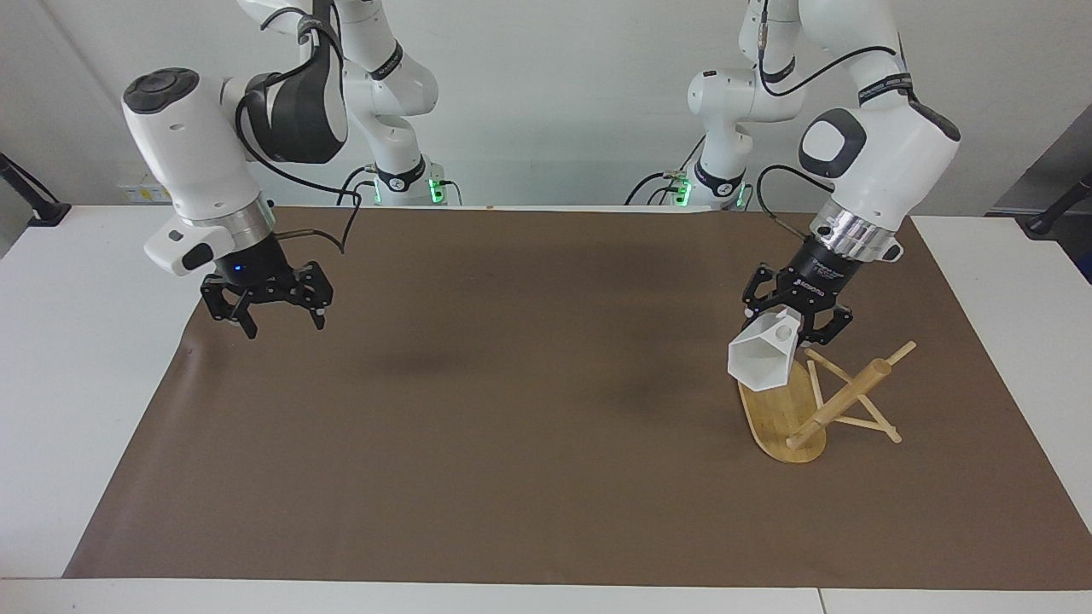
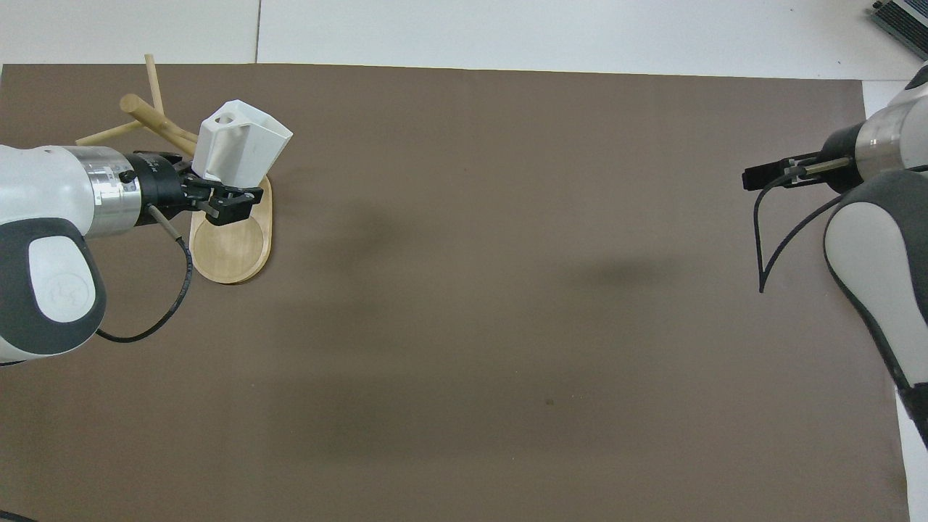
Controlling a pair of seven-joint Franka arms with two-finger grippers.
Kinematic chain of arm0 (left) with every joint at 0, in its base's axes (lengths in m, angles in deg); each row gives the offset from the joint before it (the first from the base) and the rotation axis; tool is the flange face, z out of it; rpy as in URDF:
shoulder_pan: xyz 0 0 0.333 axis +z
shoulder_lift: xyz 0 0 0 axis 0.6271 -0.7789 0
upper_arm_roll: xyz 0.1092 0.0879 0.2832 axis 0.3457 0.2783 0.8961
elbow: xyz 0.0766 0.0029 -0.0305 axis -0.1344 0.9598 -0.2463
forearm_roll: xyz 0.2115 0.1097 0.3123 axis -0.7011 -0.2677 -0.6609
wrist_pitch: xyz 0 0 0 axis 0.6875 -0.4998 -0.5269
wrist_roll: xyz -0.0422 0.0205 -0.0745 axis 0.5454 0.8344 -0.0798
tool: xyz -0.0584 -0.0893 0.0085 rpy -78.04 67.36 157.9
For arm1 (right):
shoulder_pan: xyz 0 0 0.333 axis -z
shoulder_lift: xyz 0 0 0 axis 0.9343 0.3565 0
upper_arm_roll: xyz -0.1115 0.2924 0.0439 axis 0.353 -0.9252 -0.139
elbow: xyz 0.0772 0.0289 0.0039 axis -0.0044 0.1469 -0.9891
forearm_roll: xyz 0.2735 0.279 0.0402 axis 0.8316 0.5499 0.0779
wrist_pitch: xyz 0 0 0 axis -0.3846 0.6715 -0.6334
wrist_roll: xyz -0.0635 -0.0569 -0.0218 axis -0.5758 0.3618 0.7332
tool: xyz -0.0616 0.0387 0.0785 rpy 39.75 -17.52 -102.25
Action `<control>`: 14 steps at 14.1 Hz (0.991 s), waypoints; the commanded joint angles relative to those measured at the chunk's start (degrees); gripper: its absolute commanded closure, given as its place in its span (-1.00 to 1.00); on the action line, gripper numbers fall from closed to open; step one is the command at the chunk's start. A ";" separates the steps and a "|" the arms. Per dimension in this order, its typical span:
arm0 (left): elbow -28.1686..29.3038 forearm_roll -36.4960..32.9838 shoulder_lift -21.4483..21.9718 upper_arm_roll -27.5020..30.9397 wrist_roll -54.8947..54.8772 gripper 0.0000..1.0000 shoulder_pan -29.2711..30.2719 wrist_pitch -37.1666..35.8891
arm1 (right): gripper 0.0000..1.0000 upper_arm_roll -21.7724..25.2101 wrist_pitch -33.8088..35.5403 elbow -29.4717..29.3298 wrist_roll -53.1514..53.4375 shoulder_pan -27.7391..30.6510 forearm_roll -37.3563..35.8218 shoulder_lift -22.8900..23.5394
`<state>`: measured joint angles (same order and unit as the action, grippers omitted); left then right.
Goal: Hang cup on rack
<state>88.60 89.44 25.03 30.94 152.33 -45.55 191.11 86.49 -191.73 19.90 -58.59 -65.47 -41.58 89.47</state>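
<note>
Facing view, left pincer [image 1: 798, 328] clamped on cup [image 1: 762, 358] over rack [image 1: 789, 409], right pincer [image 1: 271, 309] spread, empty

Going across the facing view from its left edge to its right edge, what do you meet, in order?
Right hand, open, over the mat's edge → bare brown mat → white cup held by the left hand, over the rack's base → the rack, standing upright, pegs pointing outward.
</note>
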 commanded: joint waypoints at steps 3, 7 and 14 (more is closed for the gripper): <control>1.57 -1.17 -1.23 -0.13 1.70 1.00 0.30 3.91 | -1.00 2.50 4.28 3.19 7.52 0.13 -1.01 -2.62; 2.18 -1.17 -2.20 -0.05 2.31 1.00 0.39 5.93 | -1.00 3.56 8.07 2.75 14.14 0.13 -0.92 -2.98; 2.01 -1.17 -2.72 0.13 2.49 1.00 2.66 7.08 | -1.00 4.87 12.03 -1.11 14.41 0.04 -1.01 -3.42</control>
<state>89.89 89.43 22.27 31.24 153.42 -43.90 196.60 90.83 -181.50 19.92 -45.16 -65.48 -41.57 86.53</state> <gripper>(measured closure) 0.304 0.000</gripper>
